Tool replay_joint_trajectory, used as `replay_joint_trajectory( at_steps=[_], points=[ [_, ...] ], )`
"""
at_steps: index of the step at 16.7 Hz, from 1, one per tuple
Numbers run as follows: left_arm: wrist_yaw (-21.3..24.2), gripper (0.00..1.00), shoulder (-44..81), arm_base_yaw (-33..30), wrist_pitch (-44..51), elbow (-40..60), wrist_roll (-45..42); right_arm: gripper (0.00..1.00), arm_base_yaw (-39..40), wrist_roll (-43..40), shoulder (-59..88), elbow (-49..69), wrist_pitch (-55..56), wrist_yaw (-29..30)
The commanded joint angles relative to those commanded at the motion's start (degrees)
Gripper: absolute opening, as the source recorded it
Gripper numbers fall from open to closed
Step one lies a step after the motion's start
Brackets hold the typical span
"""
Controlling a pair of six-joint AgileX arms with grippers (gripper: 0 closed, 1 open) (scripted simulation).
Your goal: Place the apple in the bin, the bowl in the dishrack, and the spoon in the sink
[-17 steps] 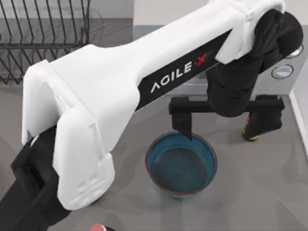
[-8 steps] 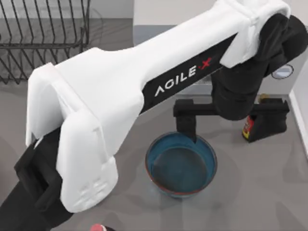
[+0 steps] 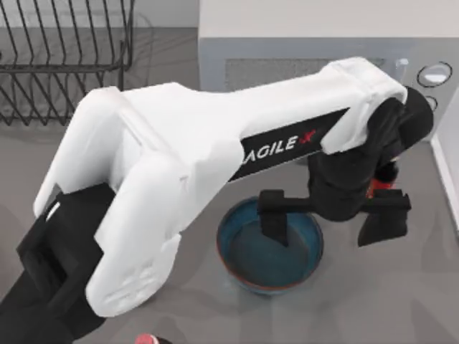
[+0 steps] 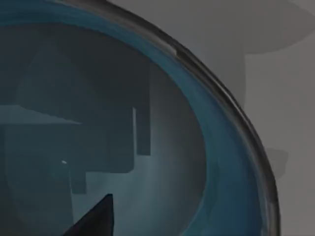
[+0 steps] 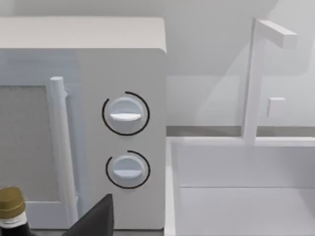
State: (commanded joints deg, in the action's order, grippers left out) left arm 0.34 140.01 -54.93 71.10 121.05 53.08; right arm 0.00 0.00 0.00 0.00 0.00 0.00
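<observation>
The blue-teal bowl [image 3: 251, 259] with a reddish-brown rim sits on the grey table, right of centre. My left gripper [image 3: 328, 221] hangs open over the bowl's right side. One finger [image 3: 274, 218] reaches inside the bowl and the other [image 3: 384, 221] is outside its right rim. The left wrist view looks down into the bowl [image 4: 221, 162], with a dark fingertip [image 4: 93, 220] low over it. The dark wire dishrack [image 3: 64, 57] stands at the back left. The white sink [image 5: 236, 196] appears in the right wrist view, beside one right fingertip [image 5: 96, 219]. Apple, spoon and bin are out of view.
A white microwave [image 3: 301, 43] stands at the back, its two dials [image 5: 125, 114] in the right wrist view. A red bottle [image 3: 380, 179] stands just behind my left gripper. A pink cap [image 3: 145, 339] peeks in at the front edge. A white faucet [image 5: 256, 78] rises over the sink.
My left gripper has moved forward from the microwave and dropped lower, so its fingers now straddle the bowl's right rim. The bowl has not moved.
</observation>
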Motion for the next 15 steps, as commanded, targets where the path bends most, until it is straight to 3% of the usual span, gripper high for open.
replay_joint_trajectory(
  at_steps=[7,15],
  points=[
    [0.0,1.00,-0.1,-0.1,-4.7,-4.7,0.1,1.00,0.0,0.0,0.0,0.0,0.0,0.0],
    [0.0,0.40,-0.1,-0.1,-4.7,-4.7,0.1,1.00,0.0,0.0,0.0,0.0,0.0,0.0]
  ],
)
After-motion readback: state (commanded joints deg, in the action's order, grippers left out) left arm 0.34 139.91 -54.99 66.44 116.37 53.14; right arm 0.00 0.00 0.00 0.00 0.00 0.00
